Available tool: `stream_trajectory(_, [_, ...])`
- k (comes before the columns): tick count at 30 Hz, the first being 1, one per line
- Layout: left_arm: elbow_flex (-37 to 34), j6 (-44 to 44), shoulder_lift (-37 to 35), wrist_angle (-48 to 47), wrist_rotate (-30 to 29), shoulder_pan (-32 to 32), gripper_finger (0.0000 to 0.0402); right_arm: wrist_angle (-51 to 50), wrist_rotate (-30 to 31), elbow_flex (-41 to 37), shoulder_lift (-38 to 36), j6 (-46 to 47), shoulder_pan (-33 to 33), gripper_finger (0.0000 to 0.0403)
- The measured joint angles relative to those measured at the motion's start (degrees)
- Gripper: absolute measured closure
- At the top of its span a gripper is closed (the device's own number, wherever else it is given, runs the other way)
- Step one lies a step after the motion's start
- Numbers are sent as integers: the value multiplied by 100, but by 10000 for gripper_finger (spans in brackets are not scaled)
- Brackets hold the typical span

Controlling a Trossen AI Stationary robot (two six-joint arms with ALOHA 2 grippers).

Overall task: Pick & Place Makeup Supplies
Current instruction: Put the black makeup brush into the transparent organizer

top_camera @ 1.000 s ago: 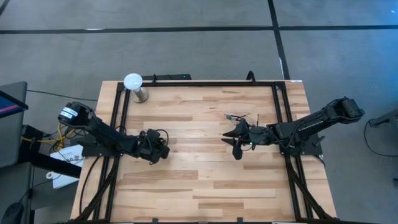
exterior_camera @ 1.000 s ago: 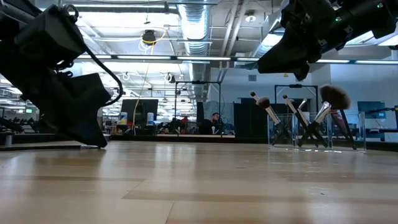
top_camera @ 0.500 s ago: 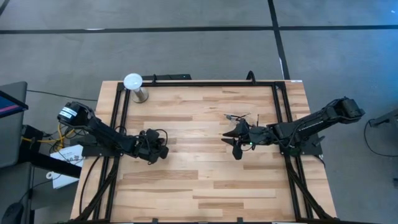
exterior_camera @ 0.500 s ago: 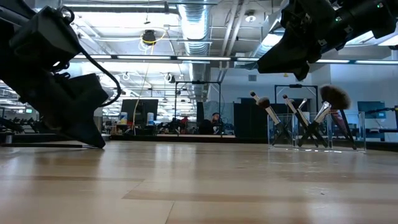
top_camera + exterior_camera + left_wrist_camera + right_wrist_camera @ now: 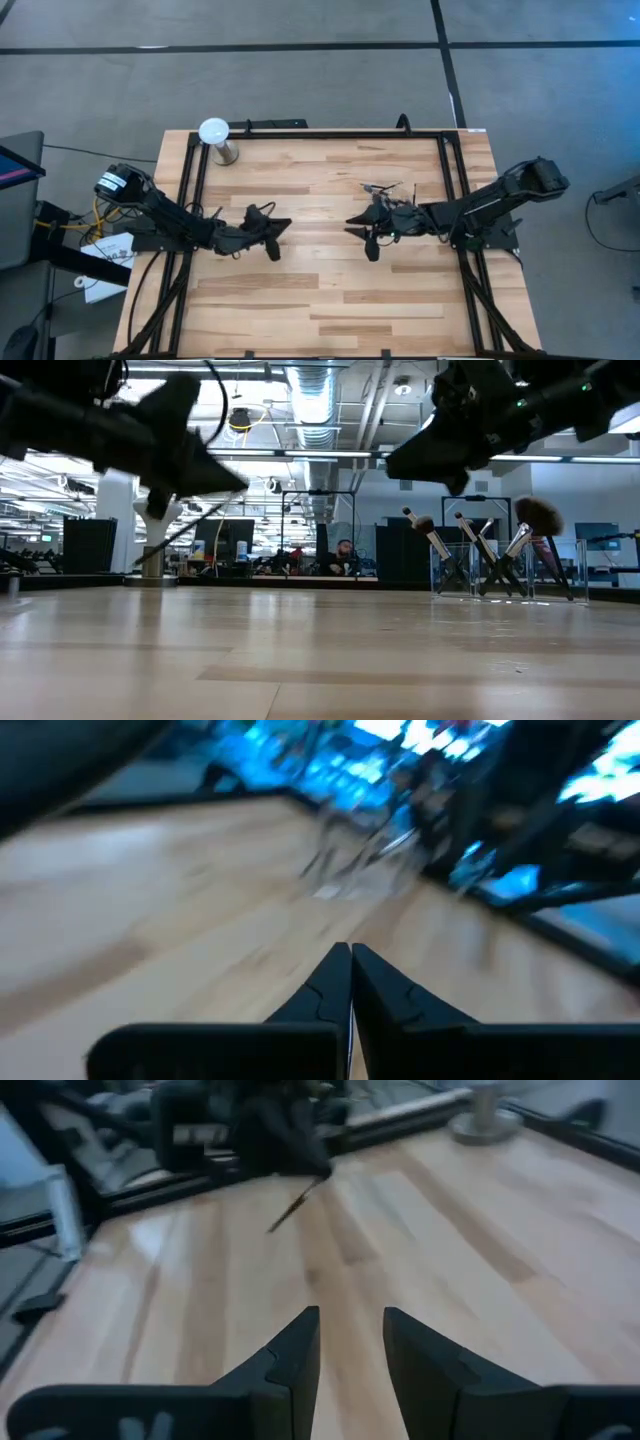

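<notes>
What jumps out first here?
At the centre, the left gripper is shut on a thin makeup brush, facing the open right gripper. Just beyond the right gripper, a clear holder bristles with more brushes. A white globe stands at the far left corner.

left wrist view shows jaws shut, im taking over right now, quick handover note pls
Left gripper: jaws shut on one brush, held in the air over the table's left-middle.
Right gripper: jaws open, empty, hovering right of centre.
Other brushes: standing in the clear holder near the right gripper.
Done: no loose brush shows on the table.
Left: probably placing the held brush with the rest; where it is meant to go cannot be told.
</notes>
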Motion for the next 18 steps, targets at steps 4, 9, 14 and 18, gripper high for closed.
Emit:
stream_trajectory(4, [2,592,-4,824,305,58,396,1666,-434,12,805,-115,-85,300])
stream_trajectory(9, [6,653,-8,853,406,113,396,2644,-482,485,1975,-114,-169,300])
stream_trajectory(14, [7,653,-8,955,515,113,396,2646,-482,1361,2958,-117,-248,300])
stream_trajectory(18, [12,705,-8,1146,619,95,396,2643,-506,2019,3437,-121,-320,300])
